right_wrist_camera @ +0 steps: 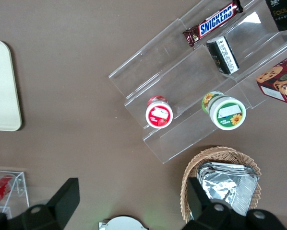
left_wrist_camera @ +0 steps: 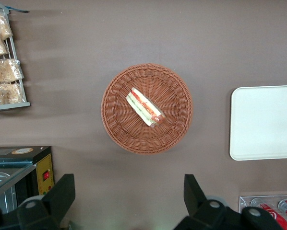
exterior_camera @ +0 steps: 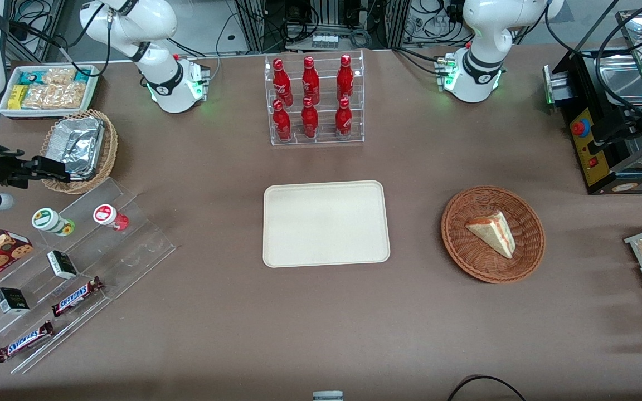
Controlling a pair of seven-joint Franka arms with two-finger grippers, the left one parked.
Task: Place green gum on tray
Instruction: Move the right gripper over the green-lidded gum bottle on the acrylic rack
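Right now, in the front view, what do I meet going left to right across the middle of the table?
gripper over the foil-pan basket, open → green gum → red gum → tray → wicker basket holding a sandwich

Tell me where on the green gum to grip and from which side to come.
Grip the green gum around its round body just under the white lid, coming straight down from above. It stands upright on the clear stepped stand, apart from the red gum beside it. The gripper hangs above the table with its jaws wide open.
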